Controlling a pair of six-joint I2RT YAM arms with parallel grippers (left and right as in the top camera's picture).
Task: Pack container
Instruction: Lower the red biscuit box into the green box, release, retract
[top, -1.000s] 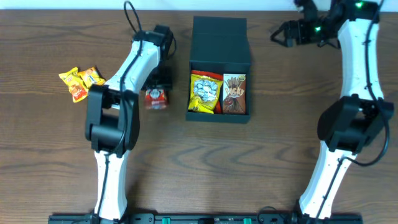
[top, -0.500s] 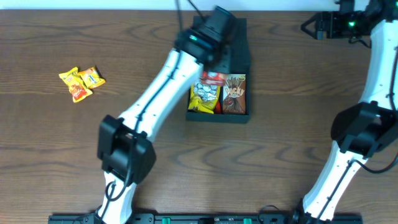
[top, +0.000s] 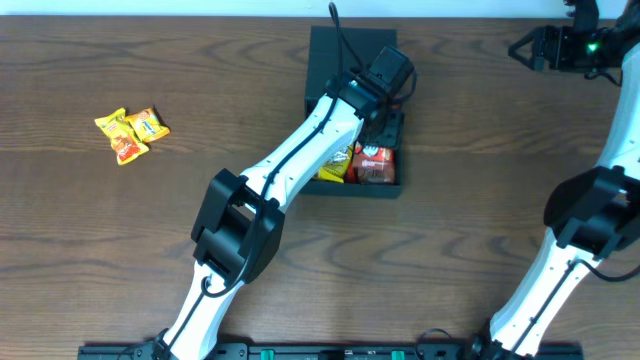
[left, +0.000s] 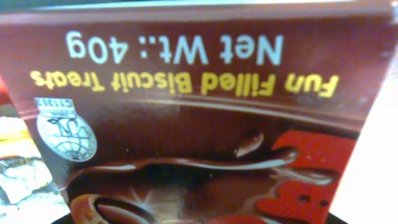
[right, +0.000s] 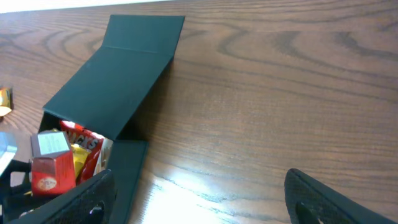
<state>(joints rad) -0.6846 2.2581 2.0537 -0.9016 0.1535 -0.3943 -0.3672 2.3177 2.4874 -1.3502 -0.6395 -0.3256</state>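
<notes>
The container (top: 350, 45) is matte teal-black; the counter (top: 100, 220) is brown wood grain. The small box (top: 376, 165) is red and white, with one maroon-brown face lettered in yellow and pale blue. The yellow packet (top: 336, 172) carries silvery print, and the loose packets (top: 130, 133) are orange and yellow.

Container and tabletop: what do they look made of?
Container: likely cardboard, matte dark teal-black; flat panels, crisp folded edges, no glare.
Table: wood or wood-look laminate, cannot tell which; brown, semi-gloss, with grain lines and a bright light reflection.
</notes>
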